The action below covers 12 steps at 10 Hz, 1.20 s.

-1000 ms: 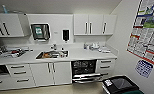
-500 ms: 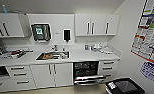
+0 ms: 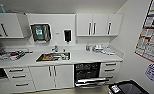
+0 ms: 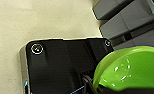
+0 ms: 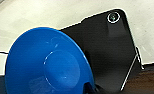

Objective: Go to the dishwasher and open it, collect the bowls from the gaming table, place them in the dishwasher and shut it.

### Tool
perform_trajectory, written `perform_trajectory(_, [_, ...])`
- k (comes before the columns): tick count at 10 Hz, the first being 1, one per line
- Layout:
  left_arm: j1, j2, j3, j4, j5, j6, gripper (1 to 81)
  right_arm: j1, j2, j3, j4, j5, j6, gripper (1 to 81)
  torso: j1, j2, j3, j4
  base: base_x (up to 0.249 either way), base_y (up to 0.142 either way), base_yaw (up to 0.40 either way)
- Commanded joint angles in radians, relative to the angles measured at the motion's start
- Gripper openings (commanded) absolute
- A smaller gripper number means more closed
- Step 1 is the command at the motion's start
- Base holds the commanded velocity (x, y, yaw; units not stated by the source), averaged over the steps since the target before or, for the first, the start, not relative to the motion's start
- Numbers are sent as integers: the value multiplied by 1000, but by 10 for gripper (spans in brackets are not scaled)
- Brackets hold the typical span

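We count one dishwasher (image 3: 88, 74), its door let down, under one long desk (image 3: 93, 57) that carries one sink (image 3: 53, 57) with one tap (image 3: 55, 48). On the wall we see two dispensers: one large with a green label (image 3: 40, 33), one small and dark (image 3: 67, 35). We count two bowls: one lime green bowl (image 4: 133, 68) in the left wrist view and one blue bowl (image 5: 48, 62) in the right wrist view. One poster (image 3: 151, 32) hangs on the side wall, with one blue sign (image 3: 153, 73) below it. One dish rack (image 3: 8, 53) stands on the desk; what it holds is too blurred to count.
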<state>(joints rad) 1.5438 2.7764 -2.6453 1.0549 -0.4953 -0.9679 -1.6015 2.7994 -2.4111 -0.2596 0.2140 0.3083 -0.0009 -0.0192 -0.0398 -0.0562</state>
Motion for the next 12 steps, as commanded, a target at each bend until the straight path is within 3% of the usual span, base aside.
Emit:
perform_trajectory(1, [-44,-20,-4,8,12,3,10,36,-8,14,-20,-31,0,10,1,0,0,0,136,0,0])
perform_trajectory(12, [-46,-21,-4,8,12,0,10,36,-8,12,-23,-33,0,10,1,0,0,0,128,0,0])
